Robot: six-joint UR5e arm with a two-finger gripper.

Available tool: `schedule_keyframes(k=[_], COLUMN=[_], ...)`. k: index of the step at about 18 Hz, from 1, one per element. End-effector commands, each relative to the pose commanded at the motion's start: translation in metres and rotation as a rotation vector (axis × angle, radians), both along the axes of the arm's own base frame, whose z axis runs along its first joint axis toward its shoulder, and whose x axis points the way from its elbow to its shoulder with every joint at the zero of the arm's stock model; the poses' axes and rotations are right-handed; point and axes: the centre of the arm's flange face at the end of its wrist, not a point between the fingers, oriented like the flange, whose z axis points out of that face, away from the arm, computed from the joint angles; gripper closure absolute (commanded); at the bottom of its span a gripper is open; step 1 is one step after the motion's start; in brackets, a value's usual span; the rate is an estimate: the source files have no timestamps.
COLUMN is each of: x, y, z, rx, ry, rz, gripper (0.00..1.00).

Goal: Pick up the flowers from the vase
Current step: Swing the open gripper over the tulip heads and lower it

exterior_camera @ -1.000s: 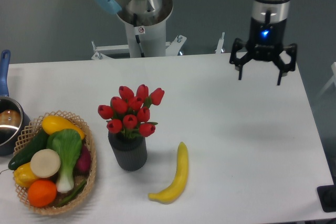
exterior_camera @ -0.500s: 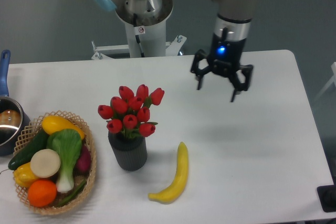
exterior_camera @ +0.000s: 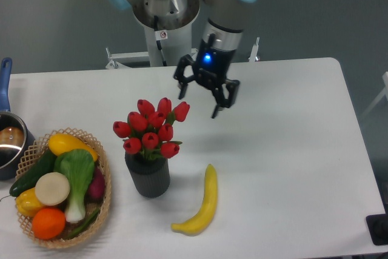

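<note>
Saucepan (exterior_camera: 8, 141): at the left edge of the bench (exterior_camera: 291, 168), cut off by the frame; metal bowl, blue handle pointing toward the far edge.
Basket (exterior_camera: 104, 195): woven, at the near-left corner, just beside the saucepan and touching or nearly touching it; I cannot tell which.
Basket contents: a yellow vegetable (exterior_camera: 68, 144) at the far side, a dark green cucumber (exterior_camera: 31, 173) on the left, a leafy green (exterior_camera: 79, 174) in the middle, a pale round slice (exterior_camera: 52, 188), a yellow pepper (exterior_camera: 27, 203), an orange (exterior_camera: 48, 223) at the near side, and a purple-red vegetable (exterior_camera: 96, 184) against the right wall.
Vase (exterior_camera: 147, 176): dark grey, ribbed, upright, left of the bench's centre, just to the right of the basket and apart from it.
Flowers (exterior_camera: 151, 128): red tulip buds bunched together, standing in the vase's mouth, stems hidden below the rim, a little green showing at the base.
Banana (exterior_camera: 202, 204): lying flat near the front edge, right of the vase and apart from it, curved, its tip pointing toward the far edge.
Gripper (exterior_camera: 198, 102): hanging above the bench toward the far edge, up and to the right of the flowers, near the rightmost bud but not touching it; blue light lit on its body.
Jaws: spread apart, pointing down, holding nothing.
</note>
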Motion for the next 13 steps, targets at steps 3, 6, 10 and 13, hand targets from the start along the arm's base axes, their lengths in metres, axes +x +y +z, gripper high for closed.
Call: schedule_keyframes(k=[3, 6, 10, 13], x=[0.001, 0.002, 0.0, -0.008], y=[0.006, 0.009, 0.012, 0.021], z=[-0.002, -0.009, -0.022, -0.021], rx=[0.046, 0.09, 0.098, 0.144], ry=[-0.029, -0.033, -0.03, -0.033], rz=[-0.013, -0.023, -0.028, -0.041], gripper=[0.0, 0.0, 0.0, 0.0])
